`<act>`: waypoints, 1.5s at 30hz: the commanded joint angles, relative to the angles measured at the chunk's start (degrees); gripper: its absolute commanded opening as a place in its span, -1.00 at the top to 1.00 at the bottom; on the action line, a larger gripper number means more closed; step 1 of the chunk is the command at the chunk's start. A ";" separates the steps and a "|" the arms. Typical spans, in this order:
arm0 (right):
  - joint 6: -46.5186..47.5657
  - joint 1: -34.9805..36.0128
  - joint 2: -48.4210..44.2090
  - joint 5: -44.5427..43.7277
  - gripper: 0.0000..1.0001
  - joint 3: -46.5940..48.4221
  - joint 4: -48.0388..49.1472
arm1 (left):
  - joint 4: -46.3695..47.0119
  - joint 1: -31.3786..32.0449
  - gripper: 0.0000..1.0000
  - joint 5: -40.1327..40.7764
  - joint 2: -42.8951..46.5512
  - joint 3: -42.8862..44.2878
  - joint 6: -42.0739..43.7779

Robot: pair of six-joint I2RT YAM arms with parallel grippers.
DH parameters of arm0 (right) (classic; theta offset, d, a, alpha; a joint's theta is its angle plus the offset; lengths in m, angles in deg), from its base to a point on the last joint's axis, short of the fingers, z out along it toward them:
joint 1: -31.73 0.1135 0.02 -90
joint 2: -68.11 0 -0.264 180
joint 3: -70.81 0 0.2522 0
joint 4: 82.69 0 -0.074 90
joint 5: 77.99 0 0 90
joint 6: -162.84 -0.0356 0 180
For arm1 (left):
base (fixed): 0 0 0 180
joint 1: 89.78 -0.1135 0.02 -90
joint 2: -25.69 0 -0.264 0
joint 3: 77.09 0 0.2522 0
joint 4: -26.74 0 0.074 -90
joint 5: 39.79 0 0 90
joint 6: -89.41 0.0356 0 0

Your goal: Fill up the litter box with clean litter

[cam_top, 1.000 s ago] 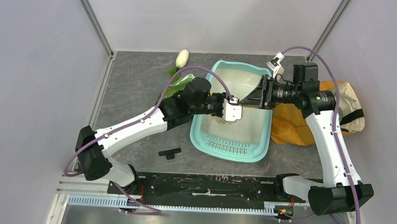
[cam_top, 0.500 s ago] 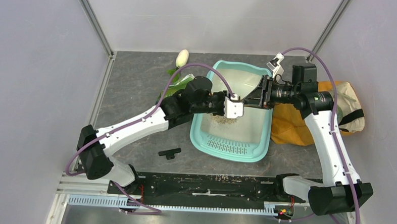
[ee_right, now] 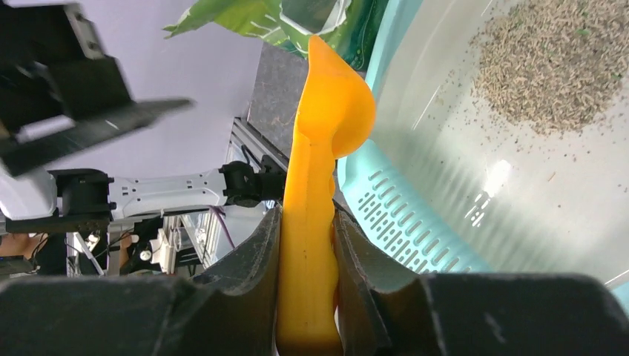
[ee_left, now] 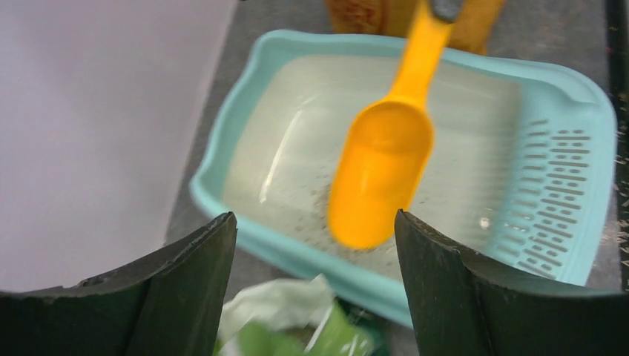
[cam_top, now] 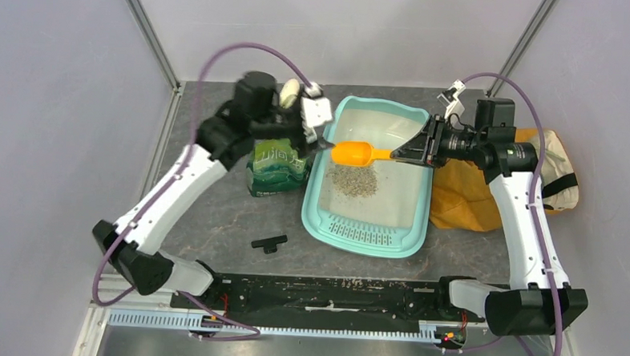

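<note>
The teal litter box [cam_top: 383,105] lies mid-table, its grille end nearest me. A small pile of litter [cam_top: 353,180] rests in its white basin, also visible from the right wrist [ee_right: 549,70]. My right gripper [cam_top: 401,154] is shut on the handle of an orange scoop [cam_top: 351,153], which it holds level over the box's far left part. In the right wrist view the jaws press both sides of the handle [ee_right: 305,245]. The scoop's bowl [ee_left: 378,170] looks bare. My left gripper [cam_top: 318,134] hangs open over the box's left rim, above a green pouch [cam_top: 276,164], holding nothing.
An orange cloth bag [cam_top: 463,196] lies against the box's right side, under the right arm. A white oblong object [cam_top: 289,91] sits at the back left, a small black part [cam_top: 269,243] near the front. Cage posts and walls close in both sides.
My left gripper has opened and swung back and left, away from over the basin. The scoop it covered now shows in the right gripper's hold, and the pouch stands uncovered.
</note>
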State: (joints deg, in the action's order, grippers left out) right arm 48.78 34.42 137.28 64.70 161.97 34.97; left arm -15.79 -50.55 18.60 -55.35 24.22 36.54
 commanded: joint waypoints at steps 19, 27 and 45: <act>1.78 5.32 11.30 -11.02 1.00 18.32 3.14 | -27.44 -14.66 -0.75 10.32 -4.51 14.75 9.86; 3.00 9.25 14.16 -11.53 1.00 21.75 1.06 | -29.05 -14.70 0.03 11.81 -3.99 10.59 13.47; 8.06 20.76 24.80 -18.47 1.00 30.16 -3.50 | -28.01 -14.79 0.96 5.80 8.67 -0.38 21.03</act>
State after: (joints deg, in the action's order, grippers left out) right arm 55.38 53.72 161.27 48.18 187.98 31.26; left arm -43.86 -65.05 27.75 -51.65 26.19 52.54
